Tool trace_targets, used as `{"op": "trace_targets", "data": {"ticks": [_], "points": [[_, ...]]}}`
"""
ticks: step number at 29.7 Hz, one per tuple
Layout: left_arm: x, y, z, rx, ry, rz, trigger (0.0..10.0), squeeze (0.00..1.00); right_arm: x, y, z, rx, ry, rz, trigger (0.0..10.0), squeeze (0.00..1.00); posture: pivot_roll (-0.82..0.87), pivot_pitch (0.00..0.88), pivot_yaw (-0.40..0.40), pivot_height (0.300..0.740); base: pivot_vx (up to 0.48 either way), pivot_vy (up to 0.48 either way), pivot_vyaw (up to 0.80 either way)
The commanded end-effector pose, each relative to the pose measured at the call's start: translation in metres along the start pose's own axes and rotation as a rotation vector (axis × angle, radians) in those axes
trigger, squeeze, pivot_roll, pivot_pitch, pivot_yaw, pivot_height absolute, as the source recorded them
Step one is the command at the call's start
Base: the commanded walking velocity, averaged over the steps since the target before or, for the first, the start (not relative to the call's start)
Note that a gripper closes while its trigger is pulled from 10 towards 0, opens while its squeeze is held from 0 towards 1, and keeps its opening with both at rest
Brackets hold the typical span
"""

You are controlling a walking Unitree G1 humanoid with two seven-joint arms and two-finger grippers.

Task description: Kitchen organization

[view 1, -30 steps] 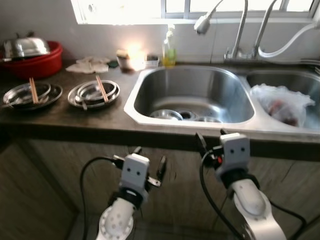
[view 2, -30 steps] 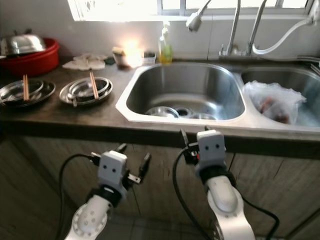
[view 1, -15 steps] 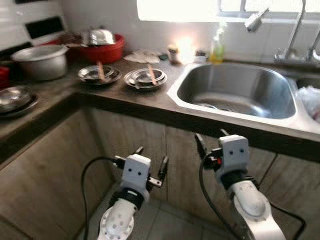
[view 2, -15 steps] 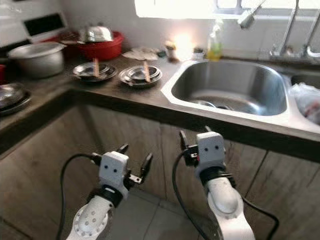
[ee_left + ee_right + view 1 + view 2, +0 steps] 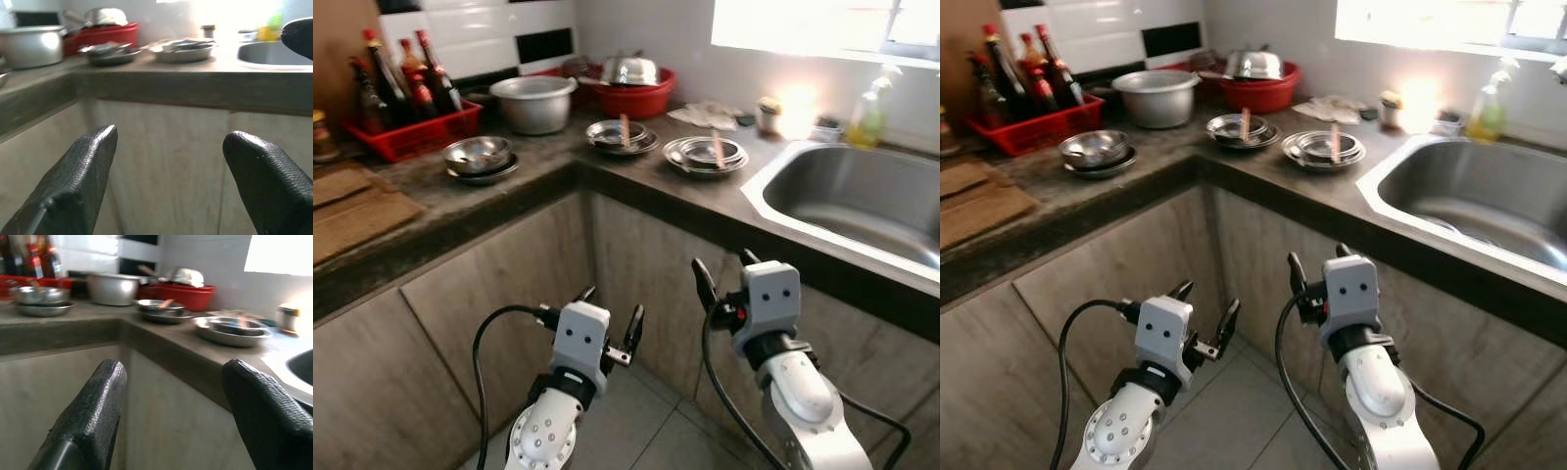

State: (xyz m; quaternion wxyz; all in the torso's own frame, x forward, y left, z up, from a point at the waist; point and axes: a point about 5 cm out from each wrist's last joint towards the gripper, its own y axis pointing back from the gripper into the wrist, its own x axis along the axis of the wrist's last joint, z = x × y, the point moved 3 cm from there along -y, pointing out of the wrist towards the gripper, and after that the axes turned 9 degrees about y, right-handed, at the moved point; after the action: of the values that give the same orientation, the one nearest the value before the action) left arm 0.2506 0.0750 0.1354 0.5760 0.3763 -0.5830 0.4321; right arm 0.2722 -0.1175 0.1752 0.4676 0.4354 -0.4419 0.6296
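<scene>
Two grippers hang below the counter edge in the lower half of the frame, both empty. The left gripper (image 5: 607, 315) sits lower centre-left with its fingers spread wide; the right gripper (image 5: 722, 279) sits lower centre-right, fingers likewise wide apart, in front of the wooden cabinet doors (image 5: 519, 284).

Compared with the frame half a second ago, the camera has turned further left: the sink (image 5: 862, 201) now lies at the right edge, and the corner of the dark counter (image 5: 558, 162) occupies the centre. Both grippers keep the same place in the frame and the same spread.

Dishes on the counter, upper centre: a steel plate with chopsticks (image 5: 708, 155), a second steel plate with chopsticks (image 5: 621, 136), a large metal pot (image 5: 535, 100), and a red basin (image 5: 631, 93) holding a steel lid. Stacked steel bowls (image 5: 480, 157) sit upper left, with a red tray of bottles (image 5: 406, 108) behind them. A soap bottle (image 5: 871, 108) stands at upper right near the window.
</scene>
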Motion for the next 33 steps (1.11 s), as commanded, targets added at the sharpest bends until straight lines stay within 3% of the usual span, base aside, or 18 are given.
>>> {"op": "trace_targets", "data": {"ticks": [1,17,29,33], "points": [[-0.0005,-0.0015,-0.0019,0.006,-0.006,-0.008,10.0,0.00,0.0009,-0.0016,-0.0014,0.009,-0.010,-0.002,10.0,0.00,0.04,0.020,-0.025,0.740,0.330,0.000,0.80],[-0.0012,-0.0008,-0.0030,0.010,-0.006,-0.011,10.0,0.00,0.0020,-0.0052,-0.0005,0.004,-0.020,0.002,10.0,0.00,0.04,0.025,-0.027,0.740,0.325,0.000,0.80],[-0.0012,-0.0007,-0.0028,0.012,-0.006,-0.013,10.0,0.00,0.0030,-0.0088,0.0020,0.005,-0.011,0.008,10.0,0.00,0.04,0.029,-0.026,0.740,0.310,0.000,0.00],[-0.0009,-0.0008,-0.0030,0.011,-0.006,-0.012,10.0,0.00,0.0043,-0.0100,0.0018,0.012,0.005,0.020,10.0,0.00,0.04,0.030,-0.027,0.740,0.307,0.000,0.75]]}}
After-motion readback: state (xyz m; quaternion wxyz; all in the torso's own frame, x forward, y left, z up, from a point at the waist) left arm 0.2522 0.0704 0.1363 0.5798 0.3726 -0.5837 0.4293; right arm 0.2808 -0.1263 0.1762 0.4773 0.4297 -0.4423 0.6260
